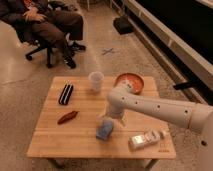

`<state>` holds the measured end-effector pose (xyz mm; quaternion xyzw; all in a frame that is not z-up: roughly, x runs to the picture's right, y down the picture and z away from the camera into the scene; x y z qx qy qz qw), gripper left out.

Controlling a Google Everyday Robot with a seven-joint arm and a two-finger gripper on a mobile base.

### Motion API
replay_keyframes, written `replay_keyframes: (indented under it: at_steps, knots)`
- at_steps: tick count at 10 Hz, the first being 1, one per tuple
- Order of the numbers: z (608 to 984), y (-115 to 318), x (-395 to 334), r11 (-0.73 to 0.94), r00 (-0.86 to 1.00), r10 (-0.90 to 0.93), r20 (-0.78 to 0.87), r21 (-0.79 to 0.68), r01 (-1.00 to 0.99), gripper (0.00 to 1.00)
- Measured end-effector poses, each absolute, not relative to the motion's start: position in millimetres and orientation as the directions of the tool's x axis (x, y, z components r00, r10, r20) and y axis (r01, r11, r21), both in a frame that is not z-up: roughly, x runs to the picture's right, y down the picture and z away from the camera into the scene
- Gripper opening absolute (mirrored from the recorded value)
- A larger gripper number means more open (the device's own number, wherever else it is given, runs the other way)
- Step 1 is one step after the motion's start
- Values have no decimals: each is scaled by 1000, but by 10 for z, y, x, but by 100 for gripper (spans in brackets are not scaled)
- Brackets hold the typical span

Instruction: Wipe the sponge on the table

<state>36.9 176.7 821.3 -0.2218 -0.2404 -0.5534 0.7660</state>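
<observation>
The light-blue sponge (pixel 104 131) lies on the light-wood table (pixel 80 142), a little in front of its middle. My white arm reaches in from the right and bends down at the wrist. The gripper (pixel 109 120) points downward just above the sponge's far edge, open, and I cannot tell whether it touches the sponge. The gripper's body hides part of the sponge's back edge.
On the table stand a white cup (pixel 96 80), an orange bowl (pixel 131 83), a black oblong object (pixel 66 94), a dark red oblong object (pixel 67 117) and a whitish bottle on its side. A person sits in an office chair (pixel 45 22) beyond the table. A black bag (pixel 122 25) lies on the floor.
</observation>
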Motion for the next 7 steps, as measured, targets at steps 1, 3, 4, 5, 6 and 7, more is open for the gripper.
replay_keyframes:
  at_steps: [1,3,4,5,6,7]
  knots:
    - [8230,1770,353,287,269,-742,614,-72,955,80]
    - [8263,1782,336,284,265,-744,614,-69,956,80]
    - [8286,1797,344,282,264,-744,613,-70,957,80]
    - [8298,1802,349,281,263,-745,613,-69,957,80]
    - [8308,1804,346,280,261,-746,613,-68,958,80]
    - [8318,1806,338,277,259,-747,612,-66,958,80]
